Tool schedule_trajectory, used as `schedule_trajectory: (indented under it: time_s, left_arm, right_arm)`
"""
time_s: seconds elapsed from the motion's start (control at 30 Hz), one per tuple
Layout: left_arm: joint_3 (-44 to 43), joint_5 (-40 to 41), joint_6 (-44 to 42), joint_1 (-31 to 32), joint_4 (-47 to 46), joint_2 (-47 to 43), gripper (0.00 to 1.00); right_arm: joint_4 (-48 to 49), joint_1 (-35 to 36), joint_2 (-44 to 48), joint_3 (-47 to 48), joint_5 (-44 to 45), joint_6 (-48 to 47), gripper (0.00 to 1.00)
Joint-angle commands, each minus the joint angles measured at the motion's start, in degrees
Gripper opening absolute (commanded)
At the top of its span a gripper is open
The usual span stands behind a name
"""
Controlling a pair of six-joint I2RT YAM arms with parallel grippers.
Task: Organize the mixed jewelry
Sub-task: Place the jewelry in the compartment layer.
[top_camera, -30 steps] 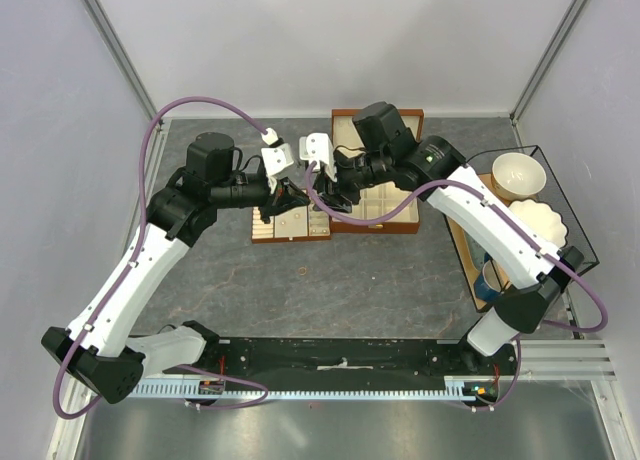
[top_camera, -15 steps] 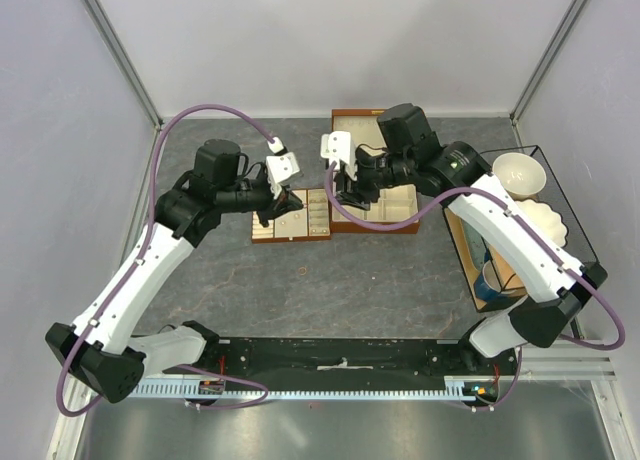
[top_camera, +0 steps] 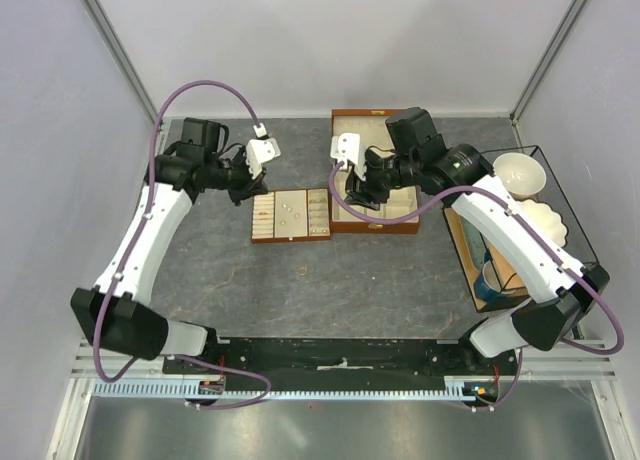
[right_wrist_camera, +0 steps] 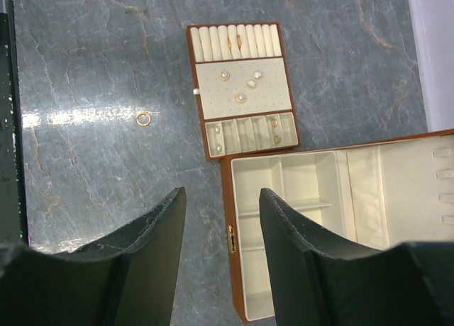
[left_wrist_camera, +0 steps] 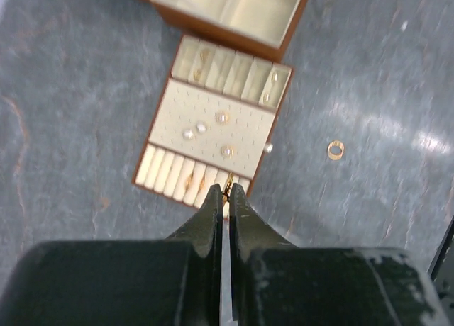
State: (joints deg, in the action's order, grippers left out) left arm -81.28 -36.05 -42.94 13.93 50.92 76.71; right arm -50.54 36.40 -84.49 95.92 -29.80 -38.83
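Left jaws: together, tips pressed flush; high over the end of the tray's roll row in the left wrist view; a gold glint sits right at the tips; cannot tell whether it is pinched or lies in the tray below
Right jaws: apart, nothing between them; high above the left part of the box in the top view
Mixed jewelry (right_wrist_camera: 240,98): mostly in the tray; four small pale round pieces on the dotted middle panel; a few gold loops in the slotted rows at either end
Loose ring (right_wrist_camera: 143,118): gold, lying flat on the bare worktop; well apart from the tray, on the side toward the arm bases
Tray (right_wrist_camera: 266,99): flat, brown-rimmed, cream inside; three sections, with a roll row, a dotted panel and a row of narrow slots; just beside the box's left side; contact cannot be told
Box (right_wrist_camera: 305,177): brown wood, open, cream-lined; several compartments, lid laid back
Worktop (top_camera: 400,280): grey, veined like stone
Wire basket (top_camera: 575,230): at the right edge of the worktop; holds pale bowls (top_camera: 519,175)
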Motion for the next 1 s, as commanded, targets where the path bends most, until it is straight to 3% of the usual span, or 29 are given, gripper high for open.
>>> schedule_trajectory:
  time_s: [0.0,0.33,0.97]
  left_arm:
    - [-1.87,3.53,-16.46,-1.72,10.87,4.76,0.02]
    - [-1.17,9.95,-24.12,-2.07,9.82,16.62,0.02]
    - [0.42,14.08,-26.5,-2.33,2.79,28.76,0.02]
  right_arm:
    - [2.29,-0.63,1.78,-1.0,-0.69,-0.46,0.54]
    - [2.73,-0.81,0.11,-1.61,-1.22,-0.11,0.54]
    - [2.64,-0.89,-1.47,-2.4,-1.57,-0.02,0.54]
